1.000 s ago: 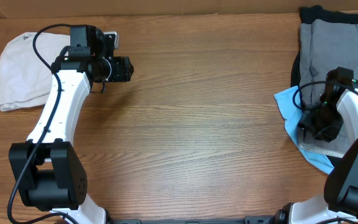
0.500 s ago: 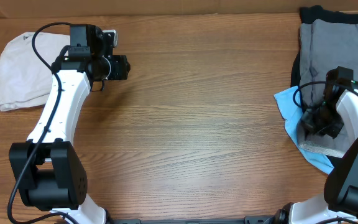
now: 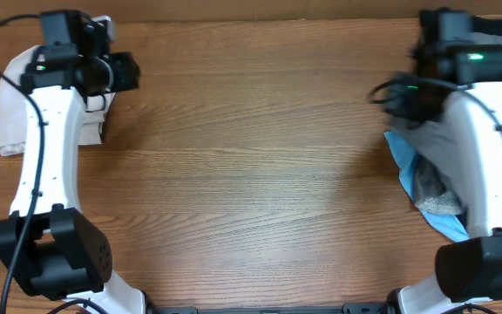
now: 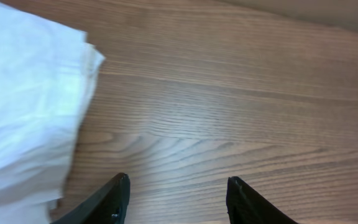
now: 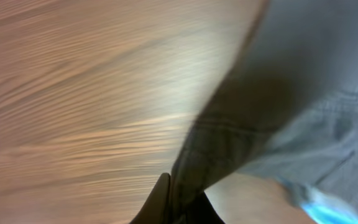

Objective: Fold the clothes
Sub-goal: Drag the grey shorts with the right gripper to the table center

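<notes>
- Right side, near edge: a light-blue garment [image 3: 447, 225] lies on the tabletop [image 3: 260, 166], partly under the right arm.
- Grey shorts [image 3: 428, 155]: hanging bunched beneath the right arm, over the light-blue garment, at the right edge of the tabletop. The overhead view is blurred here and does not show the grip.
- The right wrist view, also blurred, supplies it: the right claw [image 5: 176, 206] is pressed together on a fold of the grey shorts, and the cloth runs straight down into the fingertips. A sliver of light blue shows at lower right, bare wood on the left.
- Left side, far corner: the cream-white garment [image 3: 7, 113] lies folded on the tabletop, and the left arm stands over its right edge.
- The left wrist view shows what the overhead cannot: the left claw [image 4: 178, 200] is spread wide and holds nothing, above bare wood. The cream-white garment's edge lies just beside one finger [image 4: 114, 198]; contact cannot be confirmed.
</notes>
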`<state>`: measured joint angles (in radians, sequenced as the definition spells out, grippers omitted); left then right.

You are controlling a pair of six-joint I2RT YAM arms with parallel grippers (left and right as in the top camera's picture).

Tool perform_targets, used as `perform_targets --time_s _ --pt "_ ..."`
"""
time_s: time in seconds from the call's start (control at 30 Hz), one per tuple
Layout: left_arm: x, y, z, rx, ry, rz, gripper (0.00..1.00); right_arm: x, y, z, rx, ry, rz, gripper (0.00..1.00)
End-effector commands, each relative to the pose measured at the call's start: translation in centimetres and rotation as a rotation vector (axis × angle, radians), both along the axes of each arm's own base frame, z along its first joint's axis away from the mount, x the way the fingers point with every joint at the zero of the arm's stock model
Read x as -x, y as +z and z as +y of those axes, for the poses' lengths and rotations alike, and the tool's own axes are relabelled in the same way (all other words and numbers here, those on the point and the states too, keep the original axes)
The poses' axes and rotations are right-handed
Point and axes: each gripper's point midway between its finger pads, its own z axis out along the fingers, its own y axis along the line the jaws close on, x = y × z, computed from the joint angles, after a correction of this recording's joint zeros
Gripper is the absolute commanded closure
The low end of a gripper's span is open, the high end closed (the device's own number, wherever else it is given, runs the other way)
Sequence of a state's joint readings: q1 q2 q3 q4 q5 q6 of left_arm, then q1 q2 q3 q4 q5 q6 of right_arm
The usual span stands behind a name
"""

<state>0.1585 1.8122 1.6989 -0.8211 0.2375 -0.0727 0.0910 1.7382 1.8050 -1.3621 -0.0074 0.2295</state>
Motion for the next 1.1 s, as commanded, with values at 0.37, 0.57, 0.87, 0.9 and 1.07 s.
perform_targets --time_s 0.37,0.57,0.87,0.9,1.07 --pt "3.0 1.5 9.2 0.004 0.216 0.021 0.39 6.1 -2.3 33.9 -0.334 0.707 -0.109 0.81" --pt "4.4 0.8 10.0 -0.015 0.197 0.068 0.37 8.5 -2.9 36.2 -0.337 0.763 -0.087 0.09" --pt "3.0 1.7 3.7 0.047 -0.093 -0.002 0.37 0.9 2.7 22.4 -0.298 0.427 -0.128 0.0" --pt "2.8 1.7 2.6 0.043 -0.125 -0.005 0.37 0.0 2.7 20.6 -0.293 0.38 -0.126 0.0" --pt "2.2 1.7 -3.3 0.001 -0.304 -0.022 0.35 -3.2 2.3 13.2 -0.297 0.139 -0.109 0.0"
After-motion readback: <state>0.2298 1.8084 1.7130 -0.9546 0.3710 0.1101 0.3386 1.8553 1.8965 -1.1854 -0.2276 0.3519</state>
